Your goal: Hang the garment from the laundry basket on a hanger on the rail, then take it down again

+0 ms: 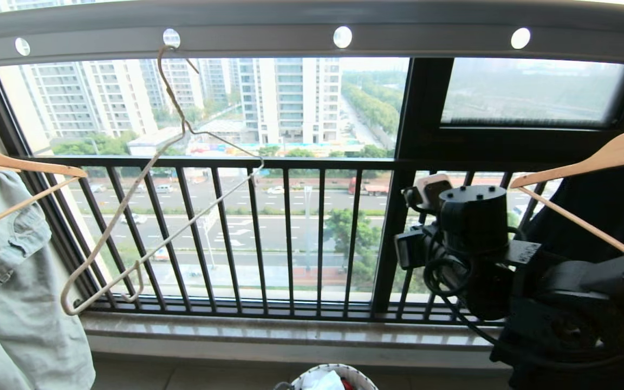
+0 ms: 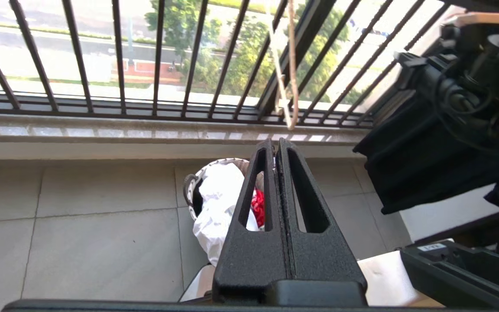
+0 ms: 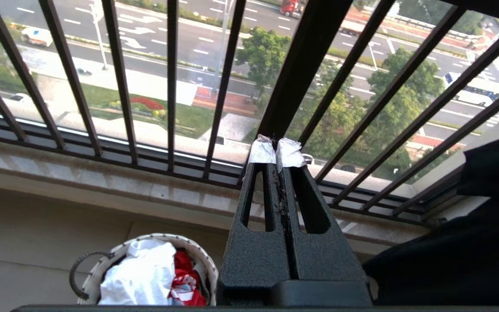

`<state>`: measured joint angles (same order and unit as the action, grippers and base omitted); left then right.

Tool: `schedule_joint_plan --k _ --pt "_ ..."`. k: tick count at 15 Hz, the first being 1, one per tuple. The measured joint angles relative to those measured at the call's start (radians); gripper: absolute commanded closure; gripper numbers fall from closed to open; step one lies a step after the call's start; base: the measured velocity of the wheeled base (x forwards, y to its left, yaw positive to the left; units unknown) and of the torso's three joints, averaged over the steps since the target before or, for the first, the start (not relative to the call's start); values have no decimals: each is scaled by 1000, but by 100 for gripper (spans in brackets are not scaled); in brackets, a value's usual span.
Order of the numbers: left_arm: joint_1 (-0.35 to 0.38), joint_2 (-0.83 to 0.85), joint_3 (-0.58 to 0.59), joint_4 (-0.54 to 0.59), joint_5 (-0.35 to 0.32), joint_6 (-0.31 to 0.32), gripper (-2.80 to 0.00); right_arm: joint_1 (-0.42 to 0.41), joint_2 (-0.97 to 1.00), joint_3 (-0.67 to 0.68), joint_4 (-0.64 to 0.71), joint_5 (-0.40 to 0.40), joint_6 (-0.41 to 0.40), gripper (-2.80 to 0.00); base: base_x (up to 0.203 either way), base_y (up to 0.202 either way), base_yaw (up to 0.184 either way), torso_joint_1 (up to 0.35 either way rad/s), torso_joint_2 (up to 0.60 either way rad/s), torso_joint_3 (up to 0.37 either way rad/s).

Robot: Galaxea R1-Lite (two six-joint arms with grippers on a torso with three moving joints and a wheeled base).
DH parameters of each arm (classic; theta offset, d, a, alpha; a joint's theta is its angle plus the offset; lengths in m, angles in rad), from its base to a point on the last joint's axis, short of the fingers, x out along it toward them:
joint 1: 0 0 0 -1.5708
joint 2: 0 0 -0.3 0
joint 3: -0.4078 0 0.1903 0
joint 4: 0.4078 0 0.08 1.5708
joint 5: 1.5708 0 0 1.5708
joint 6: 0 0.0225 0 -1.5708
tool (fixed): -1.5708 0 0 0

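Currently both claws are pressing shut on nothing; the T-shirt (image 2: 219, 208) is sitting in the basket (image 2: 191, 190) at the left claw's (image 2: 275, 145) 7 o'clock, nearer than the right claw (image 3: 277, 154).

Grey rail (image 1: 312, 27) dotted with round holes, cream-white hanger (image 1: 155, 179), black window railing (image 1: 290, 238), pale green denim garment (image 1: 3, 281), white garment (image 3: 139, 277) beside red cloth (image 3: 184, 277) in the white woven laundry basket (image 3: 206, 264).

laundry basket (image 1: 344, 374) cut by frame edge, garment (image 3: 139, 277) emblem hidden
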<state>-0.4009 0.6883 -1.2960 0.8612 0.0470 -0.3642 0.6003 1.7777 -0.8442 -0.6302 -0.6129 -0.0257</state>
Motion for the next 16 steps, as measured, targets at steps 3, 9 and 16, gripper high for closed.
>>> schedule_joint_plan --k 3,9,16 --pt "166 -118 111 -53 0 5 0 -4 -220 153 38 -42 -2 0 0 0 0 0 0 0" --pt "336 -326 371 -169 -4 5 0 -242 -764 286 328 -145 -11 0 0 0 0 0 0 0" --pt "388 -599 811 -318 -8 108 0 -517 -1313 259 873 -214 -58 0 0 0 0 0 0 0"
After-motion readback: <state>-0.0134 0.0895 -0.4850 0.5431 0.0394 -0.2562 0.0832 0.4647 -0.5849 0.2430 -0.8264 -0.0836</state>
